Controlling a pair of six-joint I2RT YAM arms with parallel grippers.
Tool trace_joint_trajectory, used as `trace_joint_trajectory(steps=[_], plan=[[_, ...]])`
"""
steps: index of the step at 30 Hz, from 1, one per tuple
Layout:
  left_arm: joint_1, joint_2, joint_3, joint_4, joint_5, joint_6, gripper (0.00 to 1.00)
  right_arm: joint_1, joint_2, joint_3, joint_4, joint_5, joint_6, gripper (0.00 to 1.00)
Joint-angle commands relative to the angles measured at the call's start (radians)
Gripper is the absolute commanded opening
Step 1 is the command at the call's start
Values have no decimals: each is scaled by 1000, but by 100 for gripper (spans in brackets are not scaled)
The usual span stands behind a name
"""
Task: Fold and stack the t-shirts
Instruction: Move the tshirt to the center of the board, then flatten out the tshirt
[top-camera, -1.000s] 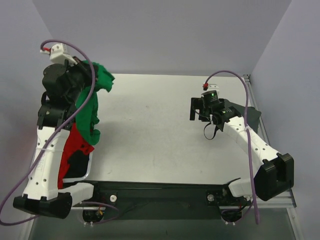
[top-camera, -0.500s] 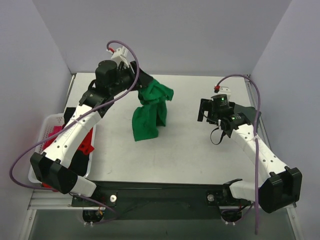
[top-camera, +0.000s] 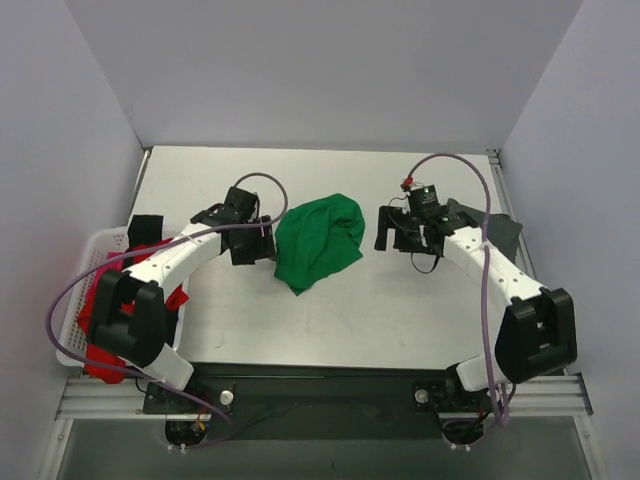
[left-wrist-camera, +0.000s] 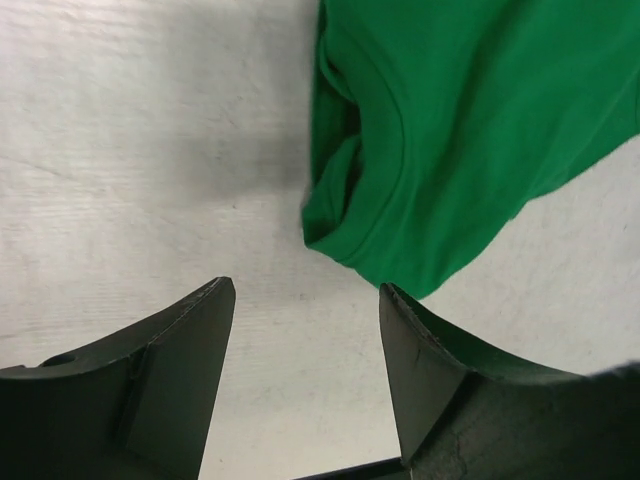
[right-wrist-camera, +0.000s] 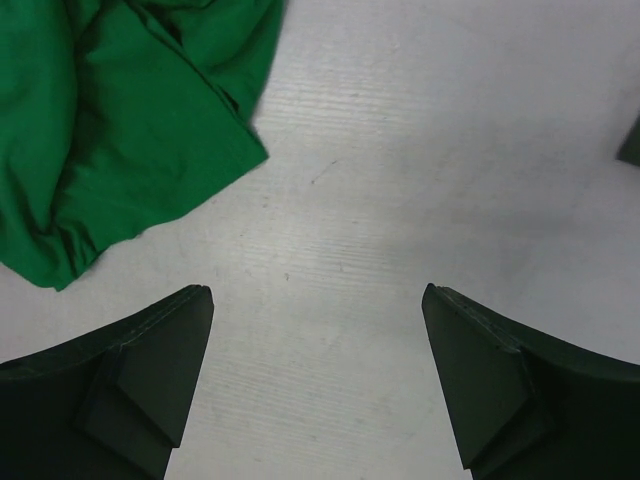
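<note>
Right now the left gripper (top-camera: 266, 241) (left-wrist-camera: 305, 292) is hovering low over the table (top-camera: 400, 310), its jaws standing well apart and gripping nothing, only bare tabletop showing between them. It is sitting just beside the left edge of the green t-shirt (top-camera: 318, 240) (left-wrist-camera: 450, 130), apart from the cloth. The right gripper (top-camera: 384, 229) (right-wrist-camera: 318, 292) is facing the shirt from the other side, its jaws spread wider and likewise holding nothing, with the shirt's right edge (right-wrist-camera: 120, 150) lying near but clear of its fingers.

The green t-shirt is lying in a loose, rumpled heap at the middle of the table, soft knit cloth bunching into rounded folds, a ribbed hem curling along one edge. At the left edge a white plastic lattice basket (top-camera: 88, 262) is holding a red t-shirt (top-camera: 92, 310) and a black one (top-camera: 147, 226), both partly hidden by the left arm. A dark grey t-shirt (top-camera: 505, 235) is lying at the table's right edge, behind the right arm.

The tabletop is showing as pale, matte and faintly streaked. Plain pale walls are enclosing it on three sides, and purple cables are looping over both arms.
</note>
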Motion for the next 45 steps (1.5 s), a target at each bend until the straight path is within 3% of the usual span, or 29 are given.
trace_joint_trajectory(steps=[1,4,12,20,24,25,28,33,36,39,41,42,43,45], plan=[[-29,-16,-41,90,100,36,70,7,91,73,-4,-177,-8,89],[-34,-1,-108,184,183,3,66,20,163,101,3,-206,-14,85],[-45,65,-95,173,264,21,64,39,305,170,26,-253,-7,74],[-45,168,-94,263,292,-20,65,47,388,245,26,-257,-2,74],[-45,206,-60,293,287,-56,48,38,438,314,26,-224,-10,75],[-43,220,-51,290,286,-59,36,36,466,343,26,-219,-10,75],[-45,231,-13,256,270,-59,19,26,522,394,26,-195,-2,75],[-42,215,4,230,269,-51,4,26,621,489,26,-155,4,73],[-40,208,10,219,283,-43,0,29,688,547,23,-128,16,70],[-40,197,15,207,283,-33,0,27,736,593,16,-127,23,61],[-34,185,20,194,272,-22,0,27,751,606,13,-124,27,39],[-29,180,23,187,264,-4,0,27,751,613,11,-115,27,25],[-25,174,29,175,244,7,0,26,751,615,10,-107,29,4],[6,160,56,126,224,42,0,15,727,615,-3,-96,24,0]])
